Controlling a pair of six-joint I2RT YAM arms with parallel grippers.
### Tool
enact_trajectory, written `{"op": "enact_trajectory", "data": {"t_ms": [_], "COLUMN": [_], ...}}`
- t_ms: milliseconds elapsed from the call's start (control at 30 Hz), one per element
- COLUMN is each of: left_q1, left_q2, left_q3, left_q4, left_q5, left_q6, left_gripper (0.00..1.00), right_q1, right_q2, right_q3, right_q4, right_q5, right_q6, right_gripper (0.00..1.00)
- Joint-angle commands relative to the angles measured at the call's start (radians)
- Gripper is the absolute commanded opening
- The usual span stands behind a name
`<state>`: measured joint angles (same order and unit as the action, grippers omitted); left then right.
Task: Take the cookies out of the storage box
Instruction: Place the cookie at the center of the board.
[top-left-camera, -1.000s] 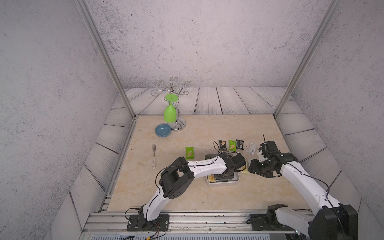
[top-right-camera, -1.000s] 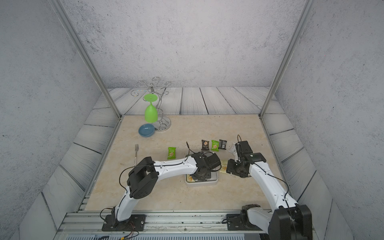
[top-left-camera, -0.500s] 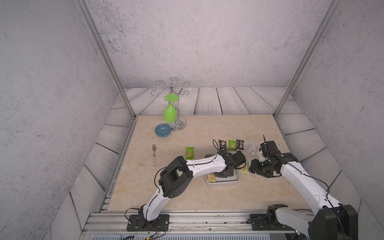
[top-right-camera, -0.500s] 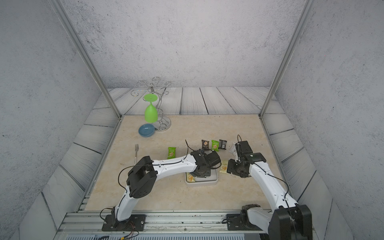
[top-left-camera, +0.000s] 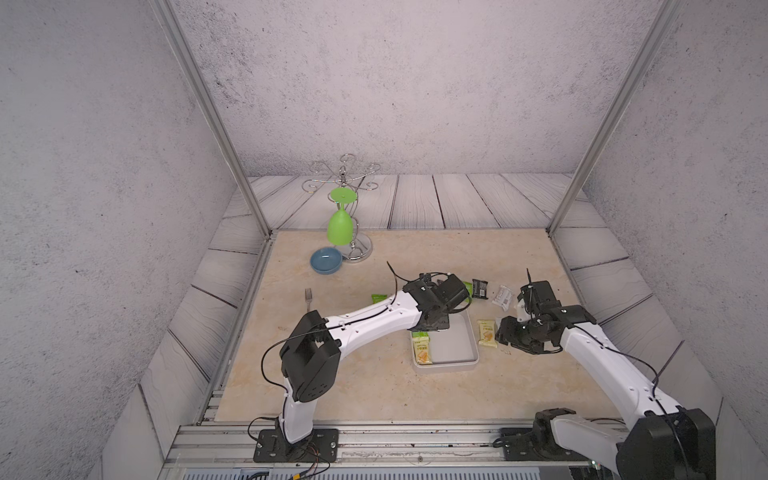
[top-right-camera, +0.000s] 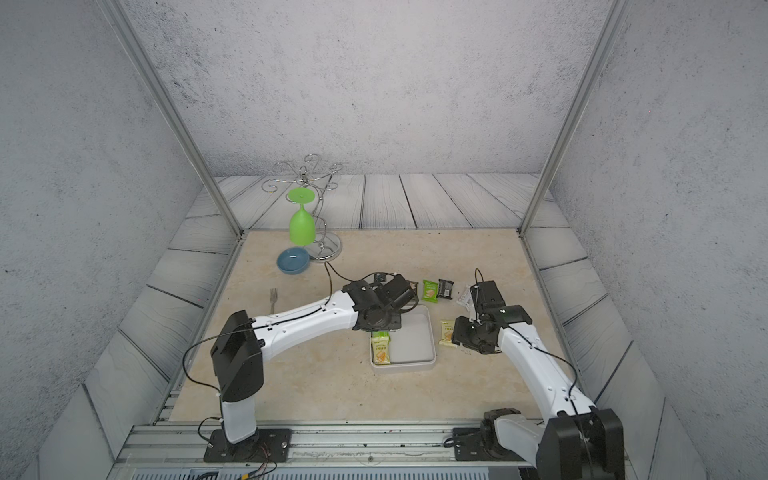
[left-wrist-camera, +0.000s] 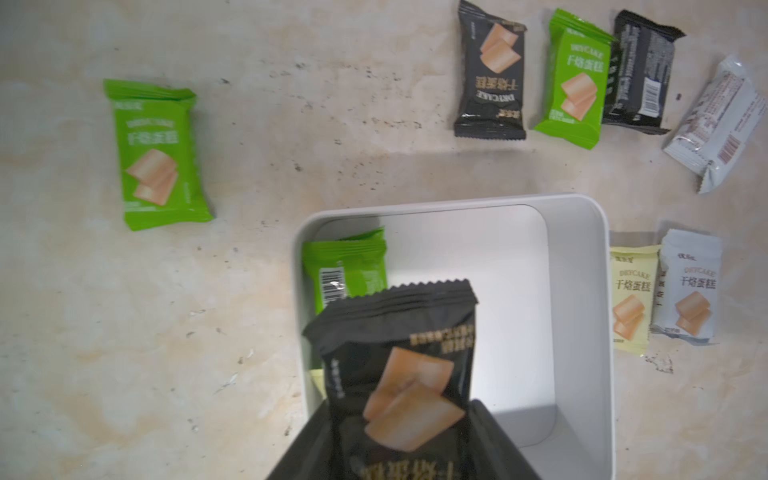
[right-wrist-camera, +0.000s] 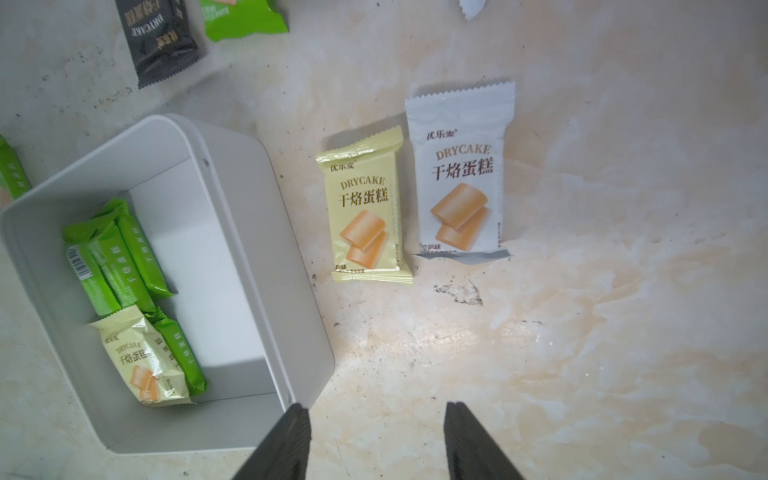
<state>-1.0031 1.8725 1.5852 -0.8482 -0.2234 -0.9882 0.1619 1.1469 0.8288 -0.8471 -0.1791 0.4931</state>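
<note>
Left hand (left-wrist-camera: 399, 432), lower centre of the left wrist view, has just lifted clear, clamped on a black packet (left-wrist-camera: 395, 357) above the storage box (left-wrist-camera: 582, 311); right hand (right-wrist-camera: 376, 409) hangs apart over bare worktop (right-wrist-camera: 582, 332); several cookies (right-wrist-camera: 120, 266) are left inside, so unloading goes on.

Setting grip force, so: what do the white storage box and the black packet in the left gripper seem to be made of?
The storage box: likely moulded plastic, satin white; smooth walls, rounded corners, soft highlights. The black packet, held in the left gripper: thin plastic film, glossy; zigzag-cut crimped end, printed face. Any foil lining cannot be seen.
</note>
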Motion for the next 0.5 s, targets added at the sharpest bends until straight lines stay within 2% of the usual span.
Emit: {"op": "enact_trajectory", "data": {"t_ms": [0,267,467], "left_q1": [0.032,0.127,0.178], "left_q2": [-0.069,-0.237,-0.289], "left_q3": [-0.094,-0.346,-0.469], "left_q4": [-0.013,0.034,0.081], "left_q5": [-0.028,-0.002,0.018], "left_q6": [0.022,0.059,0.115], "left_gripper": [0.50,0.51,0.51], "right_q1": [0.010,0.058,0.082], "right_q2": [0.032,0.152,0.247], "right_q3": [0.018,0.080,0.145], "right_q4": [0.026,0.074,0.093], "right_q5": [-0.027,-0.030,-0.026], "right_q6": [0.035,0.072,0.091], "right_gripper": [0.57,0.57,0.57]}}
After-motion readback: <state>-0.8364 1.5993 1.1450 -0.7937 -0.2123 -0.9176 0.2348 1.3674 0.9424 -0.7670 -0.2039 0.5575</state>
